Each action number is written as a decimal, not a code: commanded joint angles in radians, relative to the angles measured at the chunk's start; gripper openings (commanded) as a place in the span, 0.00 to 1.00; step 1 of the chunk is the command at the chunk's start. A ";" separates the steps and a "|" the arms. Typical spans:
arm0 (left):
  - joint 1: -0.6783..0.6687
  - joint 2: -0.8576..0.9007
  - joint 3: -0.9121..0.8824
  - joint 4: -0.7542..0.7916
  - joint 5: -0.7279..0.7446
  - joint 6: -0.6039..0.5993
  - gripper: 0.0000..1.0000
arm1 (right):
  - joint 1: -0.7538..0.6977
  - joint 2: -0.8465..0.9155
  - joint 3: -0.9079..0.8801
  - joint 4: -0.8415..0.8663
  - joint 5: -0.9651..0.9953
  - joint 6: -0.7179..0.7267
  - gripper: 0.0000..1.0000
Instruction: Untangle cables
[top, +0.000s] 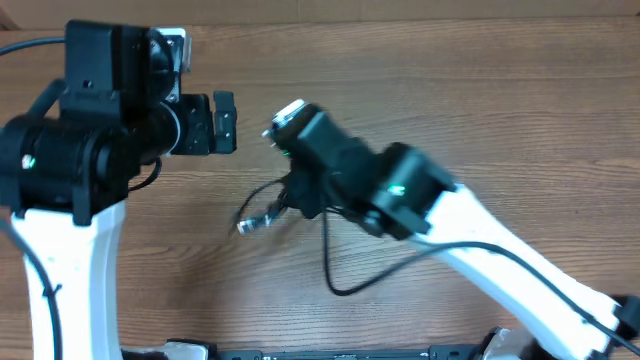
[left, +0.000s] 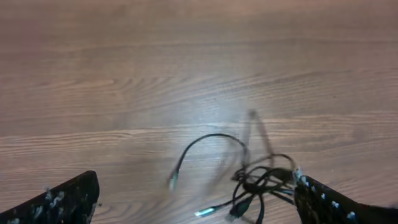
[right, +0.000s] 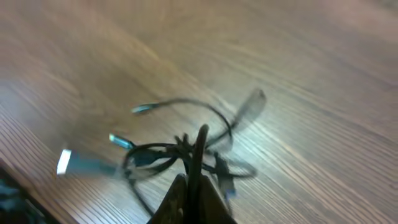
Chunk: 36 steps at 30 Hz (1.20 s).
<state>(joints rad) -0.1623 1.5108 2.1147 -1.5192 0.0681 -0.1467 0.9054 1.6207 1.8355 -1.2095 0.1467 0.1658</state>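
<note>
The cables are a small tangle of thin black wires with silvery plug ends (top: 262, 208) held in the air above the wooden table, just left of centre. My right gripper (top: 296, 196) reaches in from the lower right and is shut on a strand of the tangle. In the right wrist view its fingers (right: 194, 186) pinch one black strand, and the rest of the cables (right: 158, 155) hang blurred in front with plug ends spread left. My left gripper (top: 215, 125) is open and empty, up and left of the tangle. In the left wrist view its fingers (left: 196, 190) stand wide apart, with the cables (left: 261, 177) near the right finger.
The wooden table (top: 480, 100) fills the views. A thicker black arm cable (top: 335, 280) hangs in a loop from the right arm. The left arm's base (top: 70, 260) stands at the bottom edge, left of centre.
</note>
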 joint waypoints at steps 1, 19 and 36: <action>-0.002 0.053 -0.001 0.013 0.166 0.050 1.00 | -0.022 -0.043 0.022 -0.003 0.010 0.023 0.04; -0.002 0.277 0.000 0.008 0.416 0.227 0.92 | -0.286 -0.062 0.296 -0.069 0.035 0.019 0.04; -0.028 0.255 0.000 0.100 0.551 0.236 0.98 | -0.307 -0.097 0.470 -0.095 0.067 0.016 0.04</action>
<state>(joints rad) -0.1699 1.7954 2.1136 -1.4338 0.5453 0.0589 0.6025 1.5745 2.2707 -1.2892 0.1890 0.1833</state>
